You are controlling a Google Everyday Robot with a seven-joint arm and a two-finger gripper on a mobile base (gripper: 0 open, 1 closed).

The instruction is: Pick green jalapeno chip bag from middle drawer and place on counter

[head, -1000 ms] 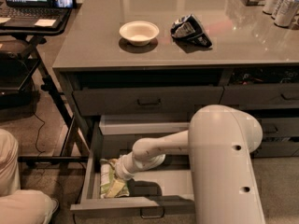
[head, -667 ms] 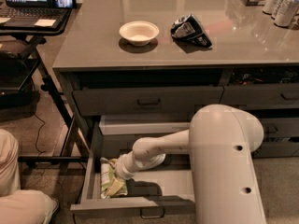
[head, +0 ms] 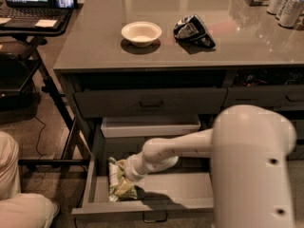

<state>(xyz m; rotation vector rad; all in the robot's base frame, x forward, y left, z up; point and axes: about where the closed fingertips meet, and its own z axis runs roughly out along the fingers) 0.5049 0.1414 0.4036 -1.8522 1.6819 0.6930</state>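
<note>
While tool [head: 124, 177] sits at crumpled light-green bag [head: 116, 188] | middle drawer [head: 156, 207] open | grip: cannot tell

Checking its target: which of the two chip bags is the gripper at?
The green chip bag in the open drawer, where the gripper is; the black bag lies on the counter.
</note>
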